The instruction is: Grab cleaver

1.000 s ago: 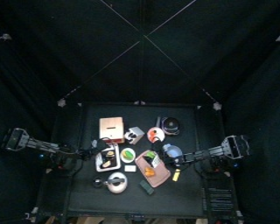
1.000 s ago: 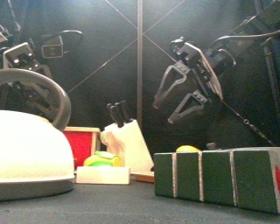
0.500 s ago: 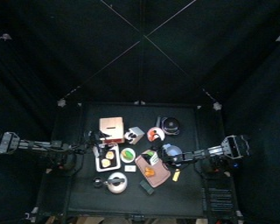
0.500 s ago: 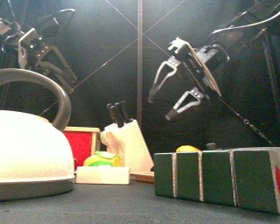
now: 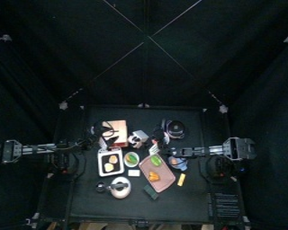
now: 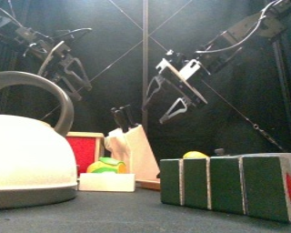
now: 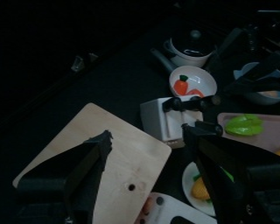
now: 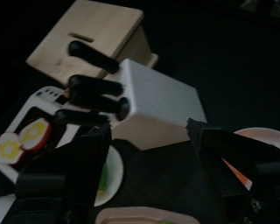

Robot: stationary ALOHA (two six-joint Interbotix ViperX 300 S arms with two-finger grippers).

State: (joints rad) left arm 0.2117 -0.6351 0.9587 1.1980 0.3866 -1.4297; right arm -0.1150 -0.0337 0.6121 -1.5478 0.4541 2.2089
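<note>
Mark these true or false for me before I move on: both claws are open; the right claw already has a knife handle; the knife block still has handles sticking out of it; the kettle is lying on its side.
1. Both claws are open. True: the left claw and the right claw both show spread jaws with nothing between them.
2. The right claw grips a knife handle. False: it hangs above the knife block, apart from the handles.
3. Black handles stick out of the knife block. True.
4. The kettle lies on its side. False: it stands upright, handle arched on top.
</note>
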